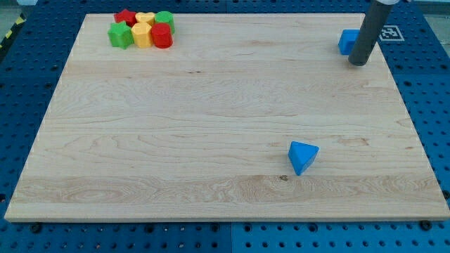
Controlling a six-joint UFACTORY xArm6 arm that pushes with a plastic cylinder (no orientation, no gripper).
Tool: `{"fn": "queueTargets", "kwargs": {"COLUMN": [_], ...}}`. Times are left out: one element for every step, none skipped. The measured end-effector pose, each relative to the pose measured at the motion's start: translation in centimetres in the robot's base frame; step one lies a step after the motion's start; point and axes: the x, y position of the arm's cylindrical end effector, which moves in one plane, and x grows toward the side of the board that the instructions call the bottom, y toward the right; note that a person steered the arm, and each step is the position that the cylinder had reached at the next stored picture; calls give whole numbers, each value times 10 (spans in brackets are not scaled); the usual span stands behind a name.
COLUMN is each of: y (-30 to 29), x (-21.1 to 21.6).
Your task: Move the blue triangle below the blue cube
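my tip (358, 63) has no jaws and holds nothing; it rests on the tabletop (176, 140) at the view's top right, just right of the blue cube (346, 41); the blue triangle (303, 156) lies well below, toward the view's bottom; a cluster of red, green and yellow blocks (142, 30) sits top left

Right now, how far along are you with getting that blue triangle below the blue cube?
Nothing looks done yet. The blue triangle sits low on the board, toward the view's bottom and well left of the blue cube. My tip rests beside the cube at the view's top right, far from the triangle. Left: reach the triangle and push it rightward and up, to just under the cube.
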Motion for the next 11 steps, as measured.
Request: {"fn": "queueTargets", "kwargs": {"y": [1,1,1,-42,-123,-197,-223,-178,-114,-75,-106], "x": [-36,-65,-41,37,109,180,225,227,168,109,122]}}
